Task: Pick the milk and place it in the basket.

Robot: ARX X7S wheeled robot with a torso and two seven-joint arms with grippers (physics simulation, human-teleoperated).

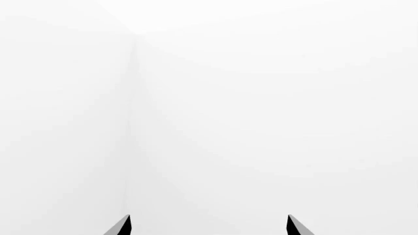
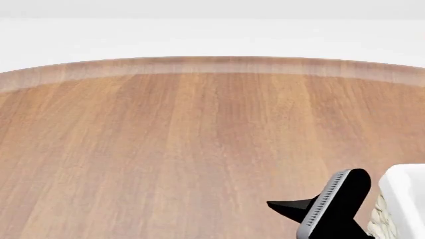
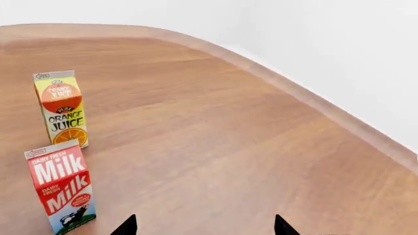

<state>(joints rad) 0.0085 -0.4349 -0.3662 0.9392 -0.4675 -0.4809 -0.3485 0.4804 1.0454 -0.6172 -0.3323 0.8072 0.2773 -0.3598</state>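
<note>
Red-topped milk (image 3: pixel 61 188) stands upright on the wooden desk (image 3: pixel 216 137) near the orange juice carton (image 3: pixel 61 108), just off-centre of the right tool (image 3: pixel 205 226), whose spread fingertips suggest an approach.

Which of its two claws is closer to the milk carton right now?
The right. The milk stands just beside the right gripper, apart from it. The left gripper faces only blank white, no carton in sight.
</note>
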